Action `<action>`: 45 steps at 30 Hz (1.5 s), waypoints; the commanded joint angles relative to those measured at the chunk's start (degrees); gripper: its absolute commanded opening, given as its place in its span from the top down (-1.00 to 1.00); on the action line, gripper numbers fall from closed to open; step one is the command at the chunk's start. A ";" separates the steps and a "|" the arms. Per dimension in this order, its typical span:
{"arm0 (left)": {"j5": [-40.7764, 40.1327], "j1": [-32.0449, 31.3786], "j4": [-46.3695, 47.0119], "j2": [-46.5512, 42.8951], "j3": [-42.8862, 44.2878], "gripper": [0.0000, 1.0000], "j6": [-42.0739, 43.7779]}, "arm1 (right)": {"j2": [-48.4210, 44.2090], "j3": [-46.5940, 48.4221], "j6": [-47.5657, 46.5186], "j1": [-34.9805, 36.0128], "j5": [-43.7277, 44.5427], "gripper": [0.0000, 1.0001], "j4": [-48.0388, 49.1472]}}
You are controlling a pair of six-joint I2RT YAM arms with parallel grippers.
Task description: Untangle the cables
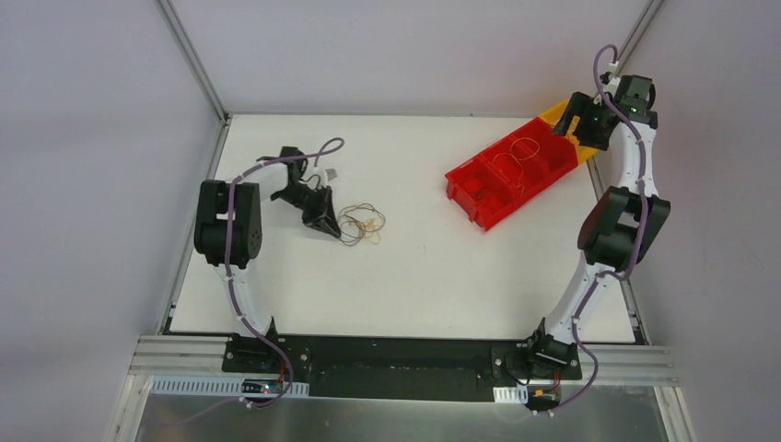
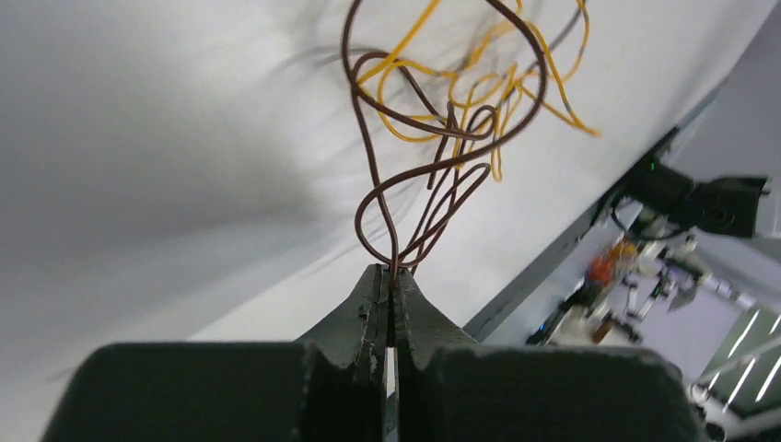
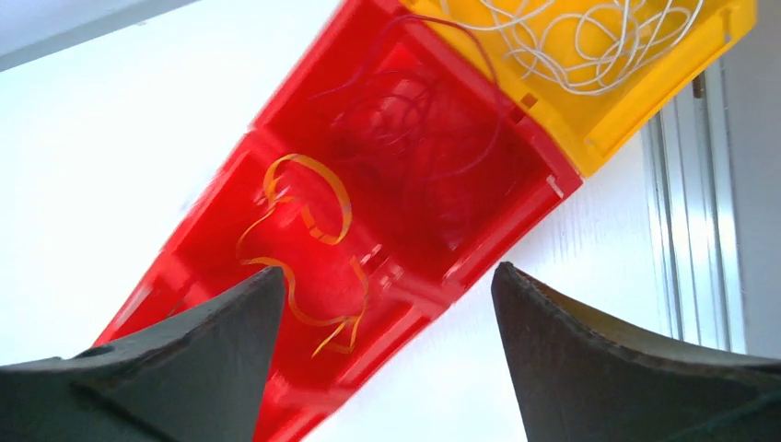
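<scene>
Left wrist view: the left tool [image 2: 394, 276] is fully closed and pinches one thin dark brown wire [image 2: 378, 184] at the edge of the small tangle of thin curly brown and yellow cables [image 2: 460, 101]. The tangle lies on the white surface [image 2: 138, 138] in front of the left arm, well apart from the bins. The right tool [image 3: 389, 276] is wide open and holds nothing; it hangs above the red plastic bin [image 3: 516, 212] w/ compartments.

Risk, in my judgement: if the left tool pulls only this wire, the loops may tighten into a knot, or the whole tangle drags along, because nothing holds the other side. The wire can also slip out of the pinch.

The right wrist view shows sorted wires, i.e. a thin orange wire [image 3: 304, 161] and a thin red wire [image 3: 414, 120] in the red bin, and thin white wires [image 3: 589, 37] in the yellow plastic bin [image 3: 663, 92]. Only the top external view shows both arms together.
</scene>
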 commanded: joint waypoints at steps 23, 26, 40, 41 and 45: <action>10.15 -9.22 3.62 0.58 -5.91 1.00 -3.65 | -23.14 -39.75 -0.15 43.02 -19.29 -0.37 8.58; 9.98 -9.35 3.62 1.15 -5.64 1.00 -3.91 | -19.37 -39.04 0.23 47.70 -16.34 -0.20 11.84; 8.58 -9.40 3.62 0.32 -6.74 1.00 -3.28 | -8.28 -34.77 -0.48 55.17 -8.68 -0.19 13.60; 8.43 -9.36 3.62 0.38 -6.58 1.00 -3.28 | -7.75 -34.46 -0.39 55.55 -8.26 -0.19 13.59; 8.25 -9.37 3.62 0.50 -6.31 1.00 -3.38 | -5.96 -34.50 -0.16 57.02 -4.85 -0.17 14.76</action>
